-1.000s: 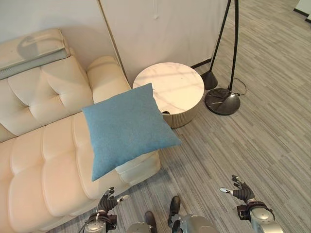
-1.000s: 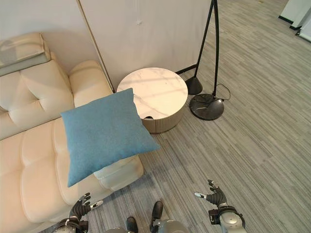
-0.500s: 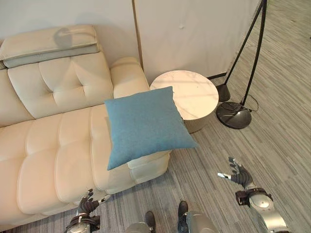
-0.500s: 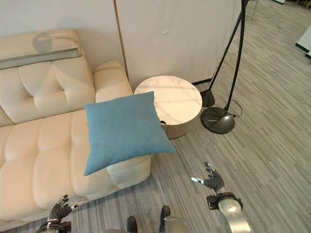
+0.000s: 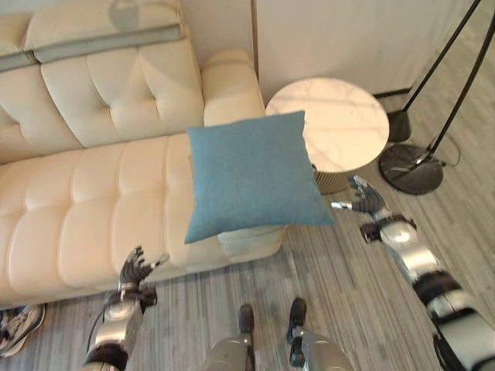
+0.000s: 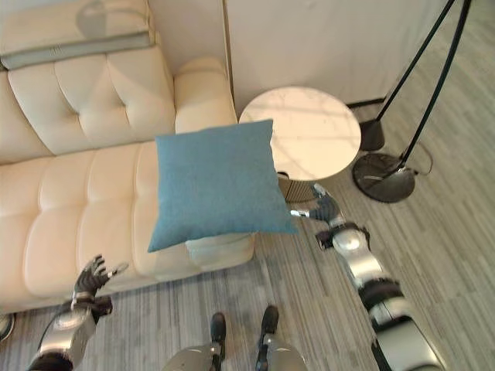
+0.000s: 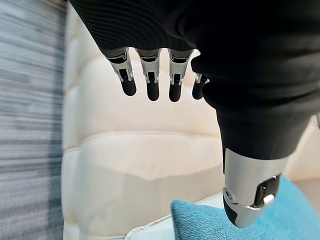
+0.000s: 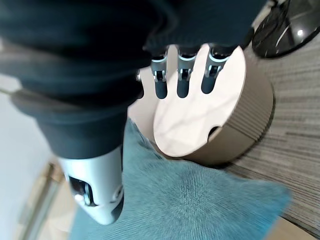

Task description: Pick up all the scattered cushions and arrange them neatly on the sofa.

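1. The blue cushion point(image 5: 254, 171) lies flat across the sofa's right armrest, its lower right corner overhanging the sofa's right side towards the round side table point(image 5: 340, 124).
2. Both hands are open and empty: the right hand point(image 5: 363, 199) near that corner, the left hand point(image 5: 135, 269) by the sofa's front edge.
3. To grasp well, take opposite edges.
4. It is square, turned slightly, with no clear long axis.
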You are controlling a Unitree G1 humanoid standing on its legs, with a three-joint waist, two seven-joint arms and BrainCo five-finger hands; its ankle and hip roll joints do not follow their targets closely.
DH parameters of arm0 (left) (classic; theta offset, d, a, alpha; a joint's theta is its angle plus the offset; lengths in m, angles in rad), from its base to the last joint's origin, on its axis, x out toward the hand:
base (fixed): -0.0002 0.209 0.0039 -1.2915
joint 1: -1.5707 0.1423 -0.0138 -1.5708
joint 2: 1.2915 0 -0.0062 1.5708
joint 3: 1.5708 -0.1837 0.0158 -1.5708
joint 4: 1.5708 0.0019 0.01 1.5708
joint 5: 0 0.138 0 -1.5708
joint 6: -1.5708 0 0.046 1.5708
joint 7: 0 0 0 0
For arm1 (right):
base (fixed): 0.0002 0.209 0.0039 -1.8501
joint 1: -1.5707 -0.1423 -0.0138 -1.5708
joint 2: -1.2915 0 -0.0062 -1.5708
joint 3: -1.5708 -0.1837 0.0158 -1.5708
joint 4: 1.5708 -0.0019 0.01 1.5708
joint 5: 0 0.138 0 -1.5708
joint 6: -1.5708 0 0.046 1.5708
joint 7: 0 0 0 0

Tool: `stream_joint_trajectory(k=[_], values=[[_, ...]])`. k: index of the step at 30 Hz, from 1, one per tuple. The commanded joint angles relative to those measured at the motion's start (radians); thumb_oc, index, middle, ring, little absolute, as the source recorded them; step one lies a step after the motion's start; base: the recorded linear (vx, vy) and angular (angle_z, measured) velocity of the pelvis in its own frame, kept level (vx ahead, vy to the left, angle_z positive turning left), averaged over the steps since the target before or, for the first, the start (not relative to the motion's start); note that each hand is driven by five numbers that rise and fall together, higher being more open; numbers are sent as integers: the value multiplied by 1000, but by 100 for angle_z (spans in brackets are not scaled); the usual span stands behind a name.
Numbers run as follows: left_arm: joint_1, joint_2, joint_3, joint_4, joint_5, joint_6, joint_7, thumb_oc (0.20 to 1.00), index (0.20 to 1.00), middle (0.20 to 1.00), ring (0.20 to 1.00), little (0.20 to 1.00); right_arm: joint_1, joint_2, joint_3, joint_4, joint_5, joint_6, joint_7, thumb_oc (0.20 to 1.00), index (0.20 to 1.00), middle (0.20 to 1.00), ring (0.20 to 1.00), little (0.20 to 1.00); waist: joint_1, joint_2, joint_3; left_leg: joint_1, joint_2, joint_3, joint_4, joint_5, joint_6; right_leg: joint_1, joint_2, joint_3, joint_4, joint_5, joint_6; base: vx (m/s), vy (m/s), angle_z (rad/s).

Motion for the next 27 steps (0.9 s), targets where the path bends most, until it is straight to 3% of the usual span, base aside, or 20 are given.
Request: stream_joint_trajectory(k=[1, 8, 10, 14, 15, 16, 17, 27], values=[[-132, 101, -43, 56, -48, -54, 30, 1000, 1000, 1000, 1000, 1000, -142, 22, 53, 90, 72, -22, -38, 1000, 1000, 1000, 1000, 1000, 8, -45, 42, 23, -65, -5, -30, -58, -30, -9, -10, 102, 9, -35, 112, -73, -5, -2], [-522, 120, -234, 293, -65, -35, 29, 1000, 1000, 1000, 1000, 1000, -453, 111, 173, 372, 132, -9, -56, 1000, 1000, 1000, 1000, 1000, 1, -36, 96, -44, -53, -15, -92, 16, -57, -85, 2, 84, 7, -17, 112, -95, -23, 3], [-638, 74, -294, 323, -49, -23, 41, 1000, 1000, 1000, 1000, 1000, -509, 152, 216, 395, 140, -7, -67, 1000, 1000, 1000, 1000, 1000, -1, -39, 119, -65, -51, -19, -93, 28, -65, -102, 2, 73, 6, -9, 112, -104, -54, 15], [-672, 14, -322, 314, -48, -16, 45, 1000, 1000, 1000, 1000, 1000, -510, 203, 245, 351, 175, -15, -74, 1000, 1000, 1000, 1000, 1000, -3, -48, 142, -75, -46, -22, -93, 35, -72, -108, 4, 65, -4, 0, 113, -61, -33, 5], [-680, -16, -331, 284, -55, -20, 52, 1000, 1000, 1000, 1000, 1000, -489, 228, 258, 306, 197, -22, -72, 260, 260, 260, 260, 260, -6, -55, 147, -76, -45, -20, -93, 36, -74, -104, 6, 65, -13, 5, 114, -35, -16, 1], [-680, -16, -331, 284, -54, -20, 52, 805, 805, 805, 805, 805, -488, 228, 258, 305, 197, -22, -72, 260, 260, 260, 260, 260, -6, -55, 147, -76, -45, -20, -93, 36, -74, -104, 6, 65, -13, 5, 114, -38, -18, 3], [-668, -43, -338, 213, -61, -34, 62, 200, 200, 200, 200, 200, -458, 234, 274, 217, 192, -33, -81, 200, 200, 200, 200, 200, -13, -60, 149, -75, -44, -19, -93, 35, -76, -98, 8, 65, -22, 9, 116, 0, 0, 0], [-462, -80, -298, -177, -33, -97, 100, 200, 200, 200, 200, 200, -205, 227, 235, -163, 110, -81, -80, 200, 200, 200, 200, 200, -29, -70, 119, -16, -46, -13, -93, 9, -69, -30, 4, 71, -48, 6, 116, 5, 4, 1]])
